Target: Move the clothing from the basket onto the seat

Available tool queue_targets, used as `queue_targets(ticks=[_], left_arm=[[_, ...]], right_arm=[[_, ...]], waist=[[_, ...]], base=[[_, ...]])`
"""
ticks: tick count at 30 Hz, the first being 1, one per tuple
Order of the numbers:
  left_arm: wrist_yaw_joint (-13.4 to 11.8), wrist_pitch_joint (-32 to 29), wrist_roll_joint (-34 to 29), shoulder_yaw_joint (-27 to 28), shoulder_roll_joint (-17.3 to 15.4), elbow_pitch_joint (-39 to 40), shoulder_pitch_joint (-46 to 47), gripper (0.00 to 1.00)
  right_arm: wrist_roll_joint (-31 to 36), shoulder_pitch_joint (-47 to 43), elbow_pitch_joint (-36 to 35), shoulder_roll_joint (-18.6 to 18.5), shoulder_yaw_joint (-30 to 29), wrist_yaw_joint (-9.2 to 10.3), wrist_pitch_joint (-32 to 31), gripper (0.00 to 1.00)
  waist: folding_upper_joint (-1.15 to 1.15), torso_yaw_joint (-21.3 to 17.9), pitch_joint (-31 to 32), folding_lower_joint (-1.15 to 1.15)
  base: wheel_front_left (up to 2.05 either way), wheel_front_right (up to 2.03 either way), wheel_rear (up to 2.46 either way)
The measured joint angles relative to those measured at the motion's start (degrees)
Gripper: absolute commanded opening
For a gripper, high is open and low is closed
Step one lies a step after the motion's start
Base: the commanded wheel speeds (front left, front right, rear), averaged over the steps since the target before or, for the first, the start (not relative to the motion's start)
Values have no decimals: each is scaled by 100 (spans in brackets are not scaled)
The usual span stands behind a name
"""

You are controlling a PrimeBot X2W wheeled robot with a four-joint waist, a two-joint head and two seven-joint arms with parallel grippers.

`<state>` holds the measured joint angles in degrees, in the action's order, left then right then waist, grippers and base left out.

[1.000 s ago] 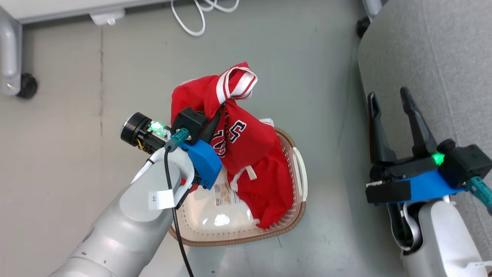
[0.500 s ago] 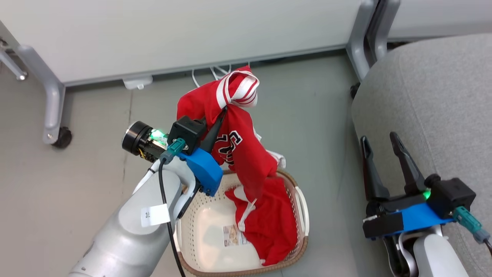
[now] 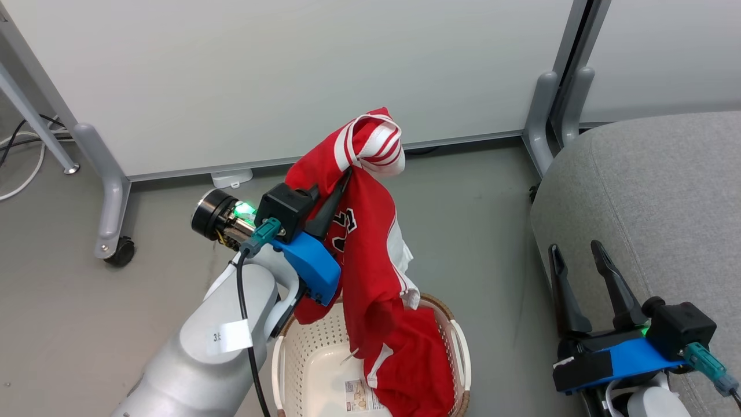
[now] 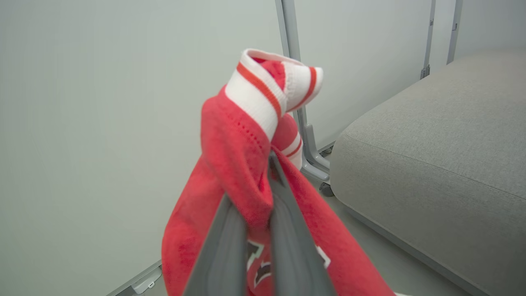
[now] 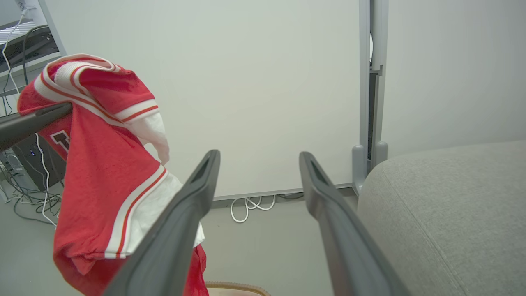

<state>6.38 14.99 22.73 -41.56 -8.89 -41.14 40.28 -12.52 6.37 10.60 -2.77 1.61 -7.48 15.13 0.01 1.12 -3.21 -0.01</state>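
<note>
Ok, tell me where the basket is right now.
In the head view the basket sits on the floor at bottom centre, below the clothing hanging from the left gripper, with the seat to its right.

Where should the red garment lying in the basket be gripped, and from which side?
Pinch the raised fold at the top of the red garment, coming down from above, probably with the open right gripper. It lies slumped against the right wall of the basket, and the hanging jersey drapes over its left side.

Raised left gripper, fingers pinched on the clothing; right gripper low, fingers spread wide, empty
</note>
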Motion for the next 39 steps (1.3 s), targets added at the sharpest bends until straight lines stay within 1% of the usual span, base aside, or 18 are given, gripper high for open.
queue_targets(ticks=[16, 24, 29, 34, 39], left_arm=[[1, -77, 98, -102, -119, 345, -14, 0], [-31, -123, 123, -153, -119, 450, -4, 0], [-35, -123, 121, -202, -38, 521, 102, 0], [-36, -122, 98, -279, 48, 602, 185, 0], [-36, -120, 80, -382, 168, 689, 262, 0]], right_arm=[[-54, -98, 2, 0, 38, 0, 0, 100], [93, 473, -89, 1, 738, 0, 0, 100], [133, 997, -54, 2, 1236, 0, 0, 100], [140, 1428, 137, 1, 1681, 0, 1, 100], [166, 1767, 466, 1, 1903, 0, 1, 100]], waist=[[0, 114, 138, 1], [0, 169, 59, 1], [0, 238, -28, 1], [-1, 335, -99, 2], [0, 454, -157, 2]], base=[[0, 0, 0], [0, 0, 0], [0, 0, 0], [0, 0, 0], [0, 0, 0]])
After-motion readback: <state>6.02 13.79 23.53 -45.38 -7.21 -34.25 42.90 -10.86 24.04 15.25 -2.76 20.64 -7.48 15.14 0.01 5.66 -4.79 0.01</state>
